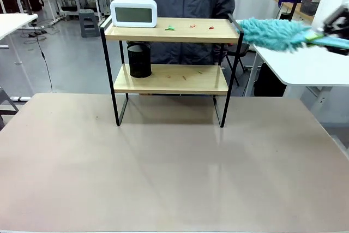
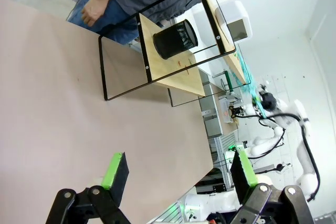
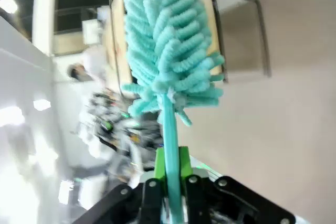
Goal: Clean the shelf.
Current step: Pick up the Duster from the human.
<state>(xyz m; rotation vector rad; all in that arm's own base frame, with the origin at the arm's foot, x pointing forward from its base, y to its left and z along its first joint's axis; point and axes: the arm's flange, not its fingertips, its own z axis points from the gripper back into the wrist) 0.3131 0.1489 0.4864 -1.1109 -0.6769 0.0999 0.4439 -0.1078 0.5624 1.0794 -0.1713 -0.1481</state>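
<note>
The right jaws clamp the duster (image 1: 272, 34) handle. Its long axis lies level, head just right of the shelf (image 1: 163, 37) top board. The left jaws are released, farther off.

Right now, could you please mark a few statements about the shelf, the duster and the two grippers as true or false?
1. The right gripper is clamped on the handle of the teal duster. True.
2. The white clock stands on the lower board of the shelf. False: it stands on the top board, at the left end in the front view.
3. The black mesh cup sits on the lower board. True.
4. The left gripper is shut on a cloth. False: it is open and holds nothing.
5. Small scraps lie on the top board. True.
</note>
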